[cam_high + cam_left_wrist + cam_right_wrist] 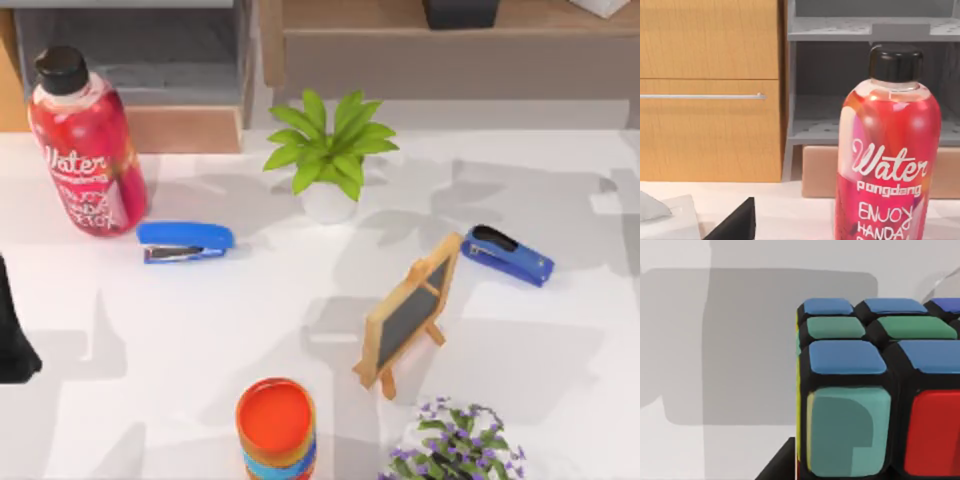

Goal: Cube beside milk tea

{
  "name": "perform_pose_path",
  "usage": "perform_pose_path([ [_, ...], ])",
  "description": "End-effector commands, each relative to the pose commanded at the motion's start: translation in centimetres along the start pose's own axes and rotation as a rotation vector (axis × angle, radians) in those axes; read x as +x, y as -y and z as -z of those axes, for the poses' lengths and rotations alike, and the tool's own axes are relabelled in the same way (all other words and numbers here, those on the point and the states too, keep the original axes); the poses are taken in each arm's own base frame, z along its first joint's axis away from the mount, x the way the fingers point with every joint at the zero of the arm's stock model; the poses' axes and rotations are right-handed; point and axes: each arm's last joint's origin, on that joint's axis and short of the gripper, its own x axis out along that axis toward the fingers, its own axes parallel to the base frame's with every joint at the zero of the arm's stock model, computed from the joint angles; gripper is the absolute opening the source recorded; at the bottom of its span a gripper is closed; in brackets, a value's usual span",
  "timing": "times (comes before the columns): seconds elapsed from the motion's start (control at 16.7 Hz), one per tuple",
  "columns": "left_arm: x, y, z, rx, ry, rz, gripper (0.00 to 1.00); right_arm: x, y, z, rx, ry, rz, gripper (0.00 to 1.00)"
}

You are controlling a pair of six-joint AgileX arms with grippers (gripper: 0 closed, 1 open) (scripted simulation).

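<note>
In the top view, the dark left arm (15,330) sits at the table's left edge, well apart from everything else. Farther out from it stands an upright red plastic water bottle with a black cap (85,150). Just to the right of the bottle a bright blue stapler (185,241) lies flat, its long axis running across the table. A green leafy plant in a white pot (328,160) stands mid-table. To the right a dark blue stapler (508,254) lies at a slant, and a small wooden-framed chalkboard on an easel (408,315) leans back on its legs. At the near edge stands a striped cylindrical cup with a flat orange top (276,428); its contents are hidden. Beside it is a bunch of purple flowers (455,445).

In the left wrist view, the left gripper (735,225) is a dark wedge low in the frame, and I cannot tell whether it is released or clenched. The water bottle stands close ahead of it, in front of a grey open shelf (865,30) and a wooden drawer front with a metal handle (705,96).

In the right wrist view, the multicoloured puzzle cube (875,390) is raised above the white table (715,340), right up against the right gripper (777,467). Blue and green tiles face up, and teal and red tiles face the camera. As a cube, it has no long axis. I cannot tell whether this gripper is grasping it.
</note>
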Motion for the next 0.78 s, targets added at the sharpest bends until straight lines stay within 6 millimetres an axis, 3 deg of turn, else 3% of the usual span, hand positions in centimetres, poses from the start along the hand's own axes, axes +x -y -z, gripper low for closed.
perform_pose_path([
  [0.48, 0.0, 0.0, 0.0, 0.0, 0.0, 0.0, 1.0, -0.48, -0.45, -0.17, -0.01, 0.042, 0.002, 0.0],
  [0.78, 0.0, 0.0, 0.0, 0.0, 0.0, 0.0, 1.0, 0.37, -0.09, -0.1, -0.004, 0.036, 0.009, 0.0],
])
